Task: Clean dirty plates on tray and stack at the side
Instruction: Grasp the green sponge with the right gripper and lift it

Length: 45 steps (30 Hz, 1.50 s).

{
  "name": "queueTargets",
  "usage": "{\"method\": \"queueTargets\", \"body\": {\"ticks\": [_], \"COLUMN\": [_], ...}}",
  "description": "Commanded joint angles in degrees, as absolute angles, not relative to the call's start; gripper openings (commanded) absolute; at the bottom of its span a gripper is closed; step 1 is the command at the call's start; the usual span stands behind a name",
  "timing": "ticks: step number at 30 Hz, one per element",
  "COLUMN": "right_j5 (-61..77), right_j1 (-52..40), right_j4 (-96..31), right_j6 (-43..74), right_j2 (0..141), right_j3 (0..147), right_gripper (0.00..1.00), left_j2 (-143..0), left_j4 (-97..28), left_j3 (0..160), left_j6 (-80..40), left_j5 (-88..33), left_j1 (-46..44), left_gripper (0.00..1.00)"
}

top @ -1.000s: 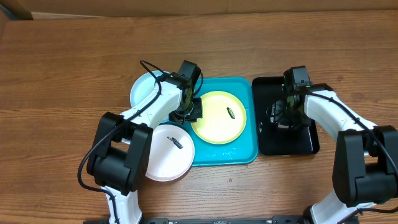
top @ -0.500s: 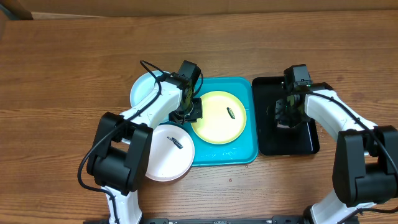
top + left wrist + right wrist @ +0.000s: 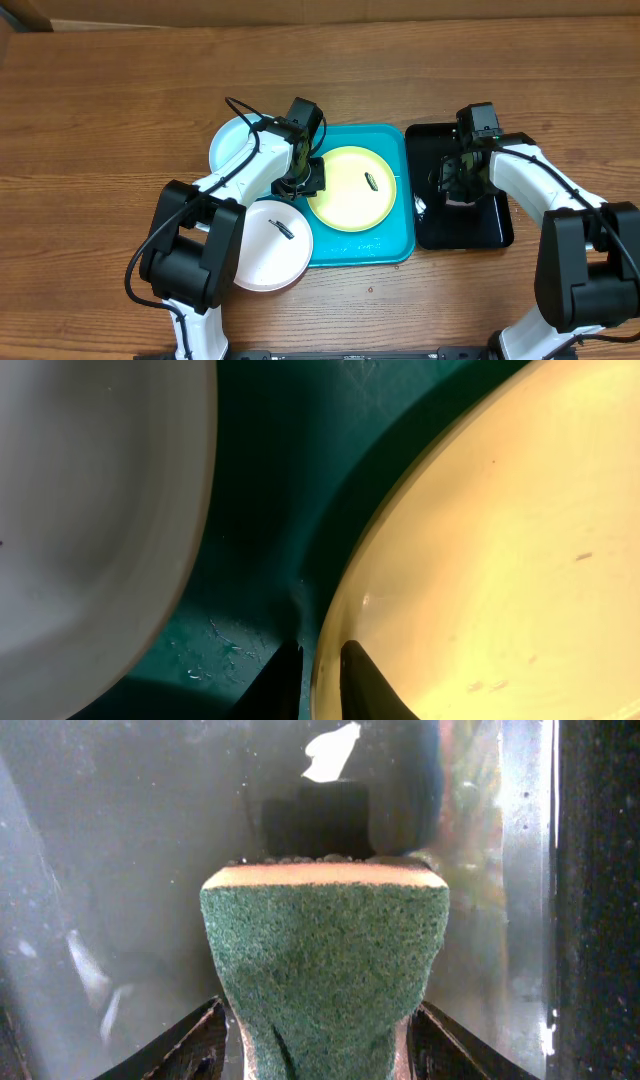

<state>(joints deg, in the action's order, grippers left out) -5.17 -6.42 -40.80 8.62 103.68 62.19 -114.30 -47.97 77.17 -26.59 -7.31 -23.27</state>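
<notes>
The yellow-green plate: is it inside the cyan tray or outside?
Inside. The yellow-green plate lies within the rim of the cyan tray; the left tool straddles the plate's edge.

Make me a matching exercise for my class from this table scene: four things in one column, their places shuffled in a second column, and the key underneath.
Things
1. yellow-green plate
2. white plate
3. pale blue plate
4. sponge

Places
A. beside the far left corner of the cyan tray
B. held in the jaws of the right gripper, over the black tray
C. lying in the cyan tray
D. at the cyan tray's near left corner

Pairs: 1-C, 2-D, 3-A, 4-B
</notes>
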Motion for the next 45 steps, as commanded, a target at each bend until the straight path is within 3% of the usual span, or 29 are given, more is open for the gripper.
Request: {"method": "queueTargets", "body": {"ticks": [1, 22, 29, 36, 39, 41, 45], "right_j5": [-5.8, -7.7, -7.25, -7.25, -7.25, -6.33, -3.31], "right_j1": [-6.35, -6.35, -6.35, -6.35, -6.35, -6.35, -6.35], "right_j4": [-41.34, -44.01, -44.18, -44.23, -44.27, -44.27, -45.6], "right_j6": [8.43, 8.47, 8.54, 8.54, 8.54, 8.49, 8.49], "right_j2": [103.72, 103.74, 103.74, 103.74, 103.74, 103.74, 102.32], "right_j3": [64.77, 63.99, 63.94, 63.26, 62.94, 62.96, 64.75], "right_gripper": [0.6, 0.53, 0.44, 0.42, 0.31, 0.04, 0.04], "left_j2": [-114.24, -114.24, -114.24, -114.24, -114.24, -114.24, -114.24], "left_j4": [-47.94, -48.16, -48.16, -48.12, -48.12, -48.07, -47.7], "left_j3": [76.88, 76.88, 76.88, 76.88, 76.88, 76.88, 76.88], "left_j6": [-25.89, -25.71, -25.71, -25.74, -25.74, -25.74, -25.74], "left_j5": [-7.09, -7.07, -7.07, -7.07, -7.07, -7.07, -7.07], "left_j1": [-23.38, -23.38, -23.38, -23.38, -23.38, -23.38, -23.38], "left_gripper": [0.17, 0.17, 0.17, 0.17, 0.17, 0.17, 0.18]}}
